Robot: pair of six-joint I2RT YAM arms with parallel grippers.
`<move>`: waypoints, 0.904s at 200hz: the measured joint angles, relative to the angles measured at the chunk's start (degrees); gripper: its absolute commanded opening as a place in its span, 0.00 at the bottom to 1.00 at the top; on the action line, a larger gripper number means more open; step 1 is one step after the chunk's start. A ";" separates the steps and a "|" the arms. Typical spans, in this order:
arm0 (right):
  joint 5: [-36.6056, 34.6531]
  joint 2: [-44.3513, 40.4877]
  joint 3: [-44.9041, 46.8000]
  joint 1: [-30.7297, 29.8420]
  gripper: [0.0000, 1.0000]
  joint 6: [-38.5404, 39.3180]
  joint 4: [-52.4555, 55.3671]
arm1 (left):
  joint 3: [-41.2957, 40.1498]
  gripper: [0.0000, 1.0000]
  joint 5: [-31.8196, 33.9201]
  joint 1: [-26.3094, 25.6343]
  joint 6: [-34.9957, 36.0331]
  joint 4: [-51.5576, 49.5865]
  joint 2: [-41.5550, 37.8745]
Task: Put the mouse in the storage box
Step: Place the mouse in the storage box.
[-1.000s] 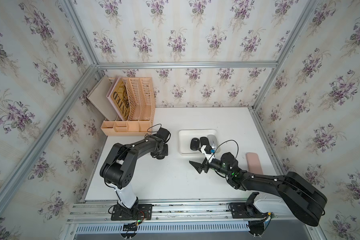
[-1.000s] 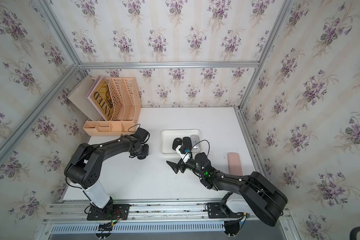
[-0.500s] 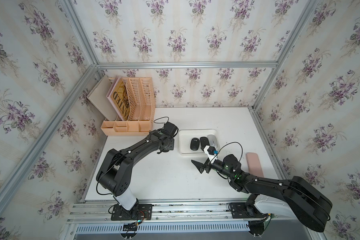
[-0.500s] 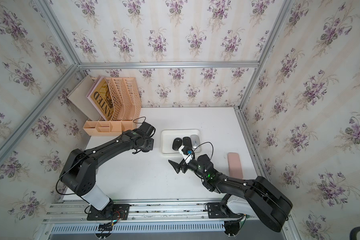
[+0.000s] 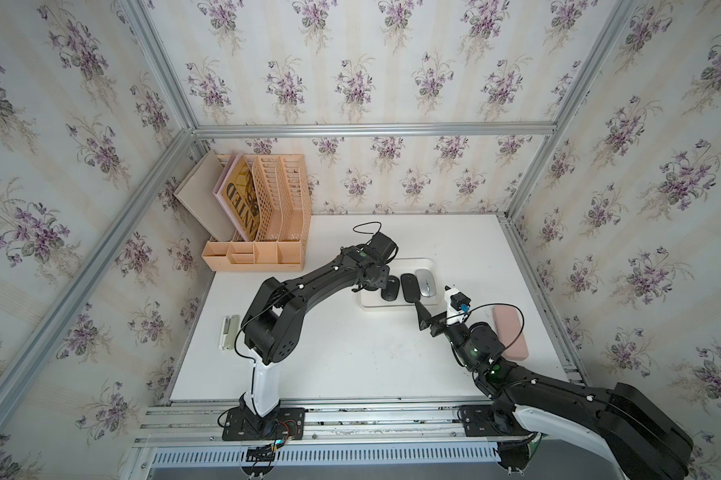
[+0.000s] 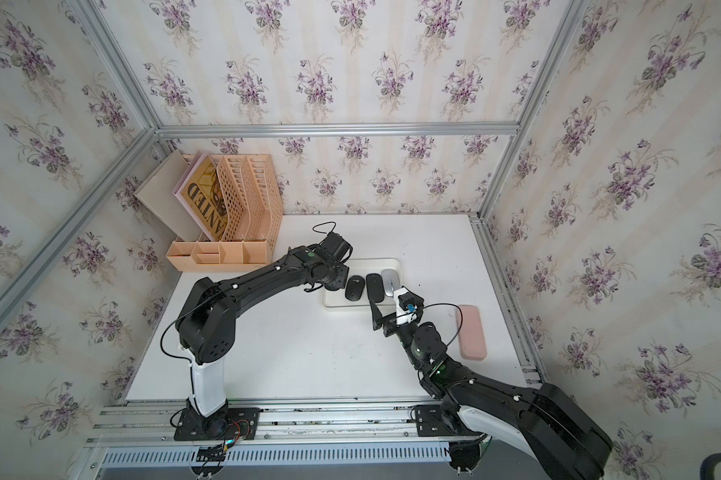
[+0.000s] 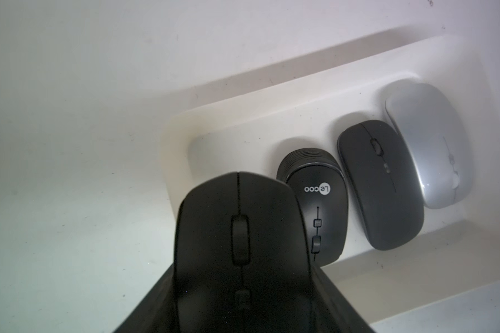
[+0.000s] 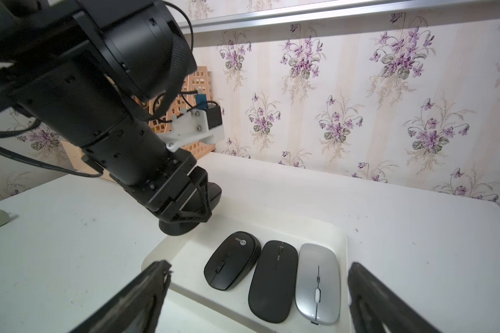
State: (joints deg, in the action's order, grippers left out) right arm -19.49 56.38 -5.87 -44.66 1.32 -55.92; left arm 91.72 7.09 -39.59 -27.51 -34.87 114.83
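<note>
Tabletop (image 5: 350, 353); mouse (image 7: 237, 230) nose-out along left claw (image 8: 197, 201)

Left fingers (image 7: 150, 317) clamped, right fingers (image 8: 139, 297) spread wide

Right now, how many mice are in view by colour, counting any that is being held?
Black: 3 - held mouse in the left gripper; Lecoo mouse and slim mouse in the box
Silver: 1 - silver mouse in the box
Total: 4 mice
</note>
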 measured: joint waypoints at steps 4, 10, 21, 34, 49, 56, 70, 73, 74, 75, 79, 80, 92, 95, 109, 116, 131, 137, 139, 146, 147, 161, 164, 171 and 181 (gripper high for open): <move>-0.15 0.13 -0.09 0.00 1.00 0.00 0.02 | 0.26 0.61 -0.04 -0.07 -0.02 -0.02 0.48; -0.39 0.33 -0.20 0.00 1.00 0.00 0.02 | 0.57 0.61 -0.09 -0.09 -0.15 -0.07 1.16; -0.39 0.46 -0.33 0.00 1.00 0.00 0.04 | 0.92 0.62 -0.35 -0.11 -0.37 -0.15 2.10; -0.33 0.46 -0.37 0.00 0.99 0.00 0.04 | 1.22 0.63 -0.44 -0.11 -0.50 -0.44 2.91; -0.02 0.42 -0.37 0.00 1.00 0.00 0.04 | 1.36 0.65 -0.42 -0.07 -0.81 -0.57 3.78; 0.26 0.33 -0.37 0.00 1.00 0.00 0.07 | 1.42 0.65 -0.39 -0.04 -1.05 -0.74 4.20; 0.90 0.20 -0.39 0.00 1.00 0.00 0.07 | 1.42 0.65 -0.31 0.15 -1.27 -1.29 4.94; 0.94 0.17 -0.39 0.00 1.00 0.00 0.07 | 1.42 0.66 -0.28 0.17 -1.33 -1.40 5.05; 0.96 0.17 -0.39 0.00 1.00 0.00 0.07 | 1.42 0.66 -0.28 0.20 -1.38 -1.44 5.09; 0.96 0.17 -0.39 0.00 1.00 0.00 0.07 | 1.42 0.66 -0.28 0.20 -1.42 -1.51 5.14; 0.94 0.17 -0.39 0.00 1.00 0.00 0.07 | 1.42 0.66 -0.24 0.20 -1.51 -1.66 5.31; 0.96 0.17 -0.39 0.00 1.00 0.00 0.07 | 1.42 0.66 -0.24 0.20 -1.51 -1.68 5.35; 1.14 0.15 -0.39 0.00 1.00 0.00 0.07 | 1.42 0.66 -0.22 0.28 -1.68 -1.79 5.88; 1.16 0.15 -0.39 0.00 1.00 0.00 0.07 | 1.42 0.66 -0.22 0.31 -1.68 -1.81 6.01; 1.38 0.15 -0.42 0.00 1.00 0.00 0.09 | 1.46 0.66 -0.22 0.39 -1.95 -2.16 6.49; 1.57 0.15 -0.46 0.00 1.00 0.00 0.09 | 1.46 0.67 -0.22 0.46 -2.10 -2.36 6.62; 2.01 0.20 -0.55 0.00 1.00 0.00 0.07 | 1.49 0.70 -0.26 0.48 -2.38 -2.43 6.80; 2.08 0.22 -0.55 0.00 1.00 0.00 0.07 | 1.53 0.71 -0.28 0.46 -2.51 -2.34 6.88; 2.08 0.24 -0.55 0.00 1.00 0.00 0.09 | 1.55 0.72 -0.31 0.46 -2.51 -2.32 6.95; 2.16 0.26 -0.55 0.00 1.00 0.00 0.09 | 1.57 0.75 -0.46 0.46 -2.51 -2.23 7.08; 2.19 0.28 -0.55 0.00 1.00 0.00 0.09 | 1.57 0.75 -0.46 0.46 -2.51 -2.21 7.08; 2.19 0.37 -0.63 0.00 1.00 0.00 0.11 | 1.55 0.77 -0.81 0.44 -2.58 -1.99 7.15; 2.19 0.37 -0.63 0.00 1.00 0.00 0.11 | 1.53 0.77 -0.85 0.44 -2.58 -1.92 7.15; 2.19 0.39 -0.66 0.00 1.00 0.00 0.09 | 1.49 0.77 -1.01 0.42 -2.71 -1.68 7.15; 2.19 0.39 -0.66 0.00 1.00 0.00 0.13 | 1.46 0.77 -1.11 0.44 -2.69 -1.62 7.15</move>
State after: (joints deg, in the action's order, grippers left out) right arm -17.30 56.77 -6.52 -44.66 1.32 -55.79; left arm 93.19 5.98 -39.16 -30.20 -36.49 121.97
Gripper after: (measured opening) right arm 0.997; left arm 0.772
